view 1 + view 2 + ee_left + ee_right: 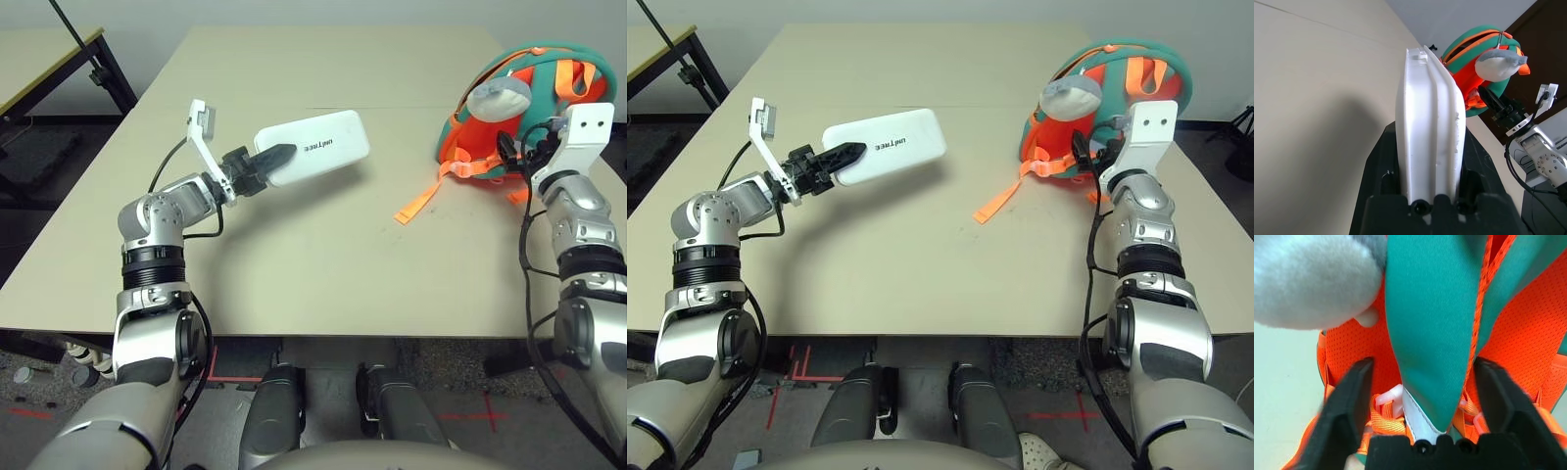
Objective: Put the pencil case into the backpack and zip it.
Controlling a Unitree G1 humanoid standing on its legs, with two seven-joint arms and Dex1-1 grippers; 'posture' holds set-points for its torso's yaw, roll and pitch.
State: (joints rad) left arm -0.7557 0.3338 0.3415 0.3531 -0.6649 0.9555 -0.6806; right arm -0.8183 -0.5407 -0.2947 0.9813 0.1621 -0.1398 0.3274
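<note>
We are reaching both silver jointed arms forward, our left black two-fingered pincer [270, 162] clamping, our right black two-fingered pincer [1422, 369] closing.

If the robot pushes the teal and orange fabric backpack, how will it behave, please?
The teal and orange fabric backpack will probably fold rather than stay stiff, since its cloth strap bends. Its rounded body may rock or tip. The loose orange strap would likely drag behind.

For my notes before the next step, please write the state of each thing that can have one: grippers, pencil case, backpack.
Left gripper: closed on the pencil case.
Pencil case: held above the table, not in the backpack.
Right gripper: open, fingers either side of a teal strap.
Backpack: on the table, an orange-trimmed opening unzipped.
</note>
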